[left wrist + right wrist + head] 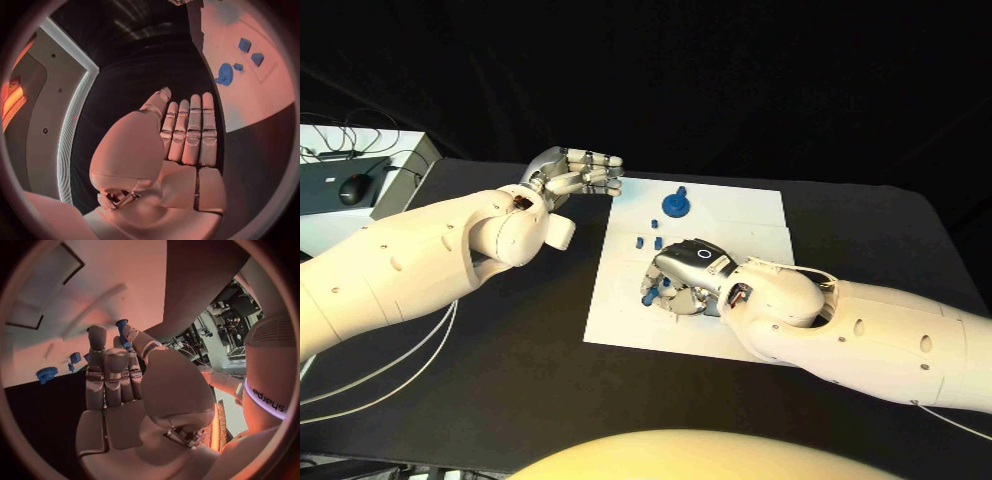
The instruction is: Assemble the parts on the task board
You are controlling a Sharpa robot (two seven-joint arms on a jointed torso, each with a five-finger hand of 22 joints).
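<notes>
Start at the left side of the black tabletop (502, 390): your left hand (577, 172) hovers just off the far left corner of the white plastic task board (733, 215), over bare tabletop. The left wrist view shows its fingers (190, 131) straight and laid side by side, the palm flat, nothing in it. It is idle, so you could use it to steady the board.

Moving right onto the board, a round blue plastic gear-like part with a short stem (676, 205) sits near the far edge, and two or three small blue plastic pegs (648, 241) lie just toward you from it, apart from one another. These pieces look hard, light and smooth; judged by their look, they will roll or skid on the slick board if you nudge them, and they will not give under the fingers. Take the gear by its toothed rim or its stem, and the pegs across the middle of their length with fingertips only.

Further right, your right hand (687, 280) is down on the board near its middle, back of the hand upward, fingers curled over a cluster of small blue parts (651, 293). In the right wrist view a small blue part (122, 329) sits pinched between the thumb and a fingertip. Keep that pinch light but firm, since so small a smooth piece may twist or pop out when you press it into its seat.
</notes>
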